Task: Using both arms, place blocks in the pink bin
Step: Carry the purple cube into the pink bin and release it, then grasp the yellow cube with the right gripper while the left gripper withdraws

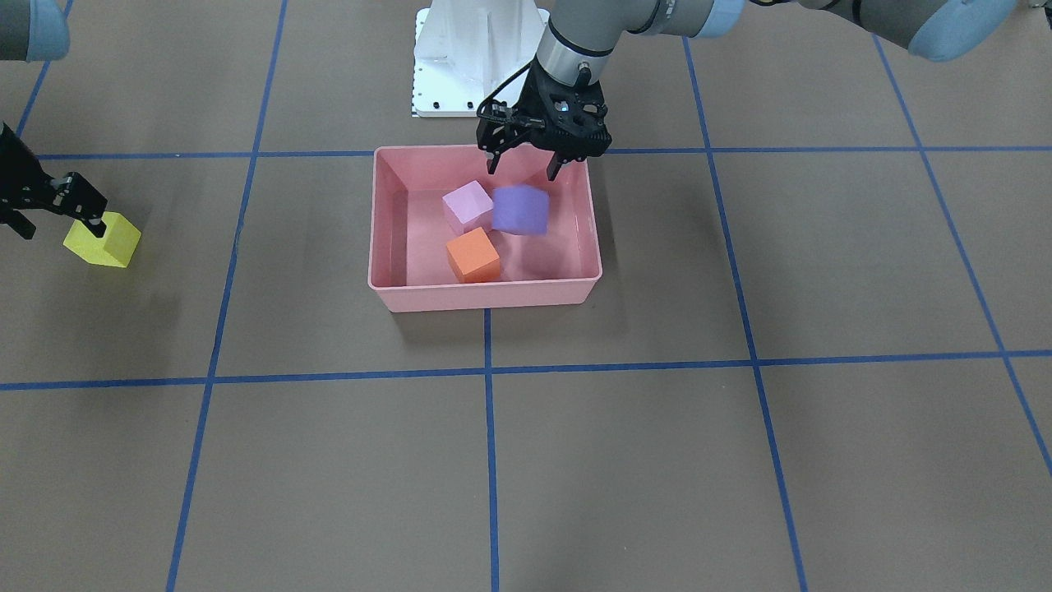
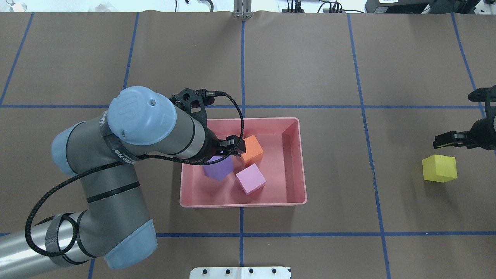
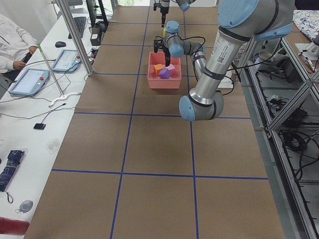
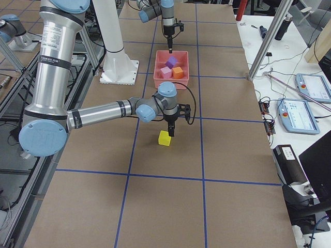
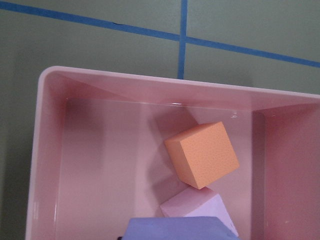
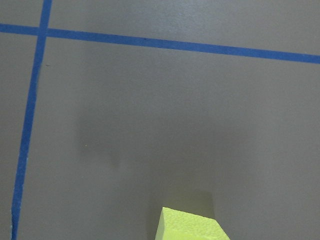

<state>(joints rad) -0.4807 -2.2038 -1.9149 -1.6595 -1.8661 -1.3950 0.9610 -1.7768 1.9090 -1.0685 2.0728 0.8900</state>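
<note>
The pink bin (image 1: 485, 298) stands mid-table and holds the orange block (image 1: 473, 255) and the light pink block (image 1: 467, 205). My left gripper (image 1: 523, 171) hangs open over the bin's robot-side wall. The purple block (image 1: 520, 210) is just below it, blurred, free of the fingers and falling into the bin. In the left wrist view the purple block (image 5: 175, 229) lies at the bottom edge. The yellow block (image 1: 103, 240) sits on the table far on my right side. My right gripper (image 1: 57, 226) is open just above it, one fingertip (image 1: 93, 219) at its top edge.
The white base pedestal (image 1: 460, 57) stands behind the bin. Blue tape lines (image 1: 489, 374) grid the brown table cover. My left arm's elbow (image 2: 131, 116) looms over the table left of the bin. Desks with tablets (image 3: 30, 82) line the operators' side.
</note>
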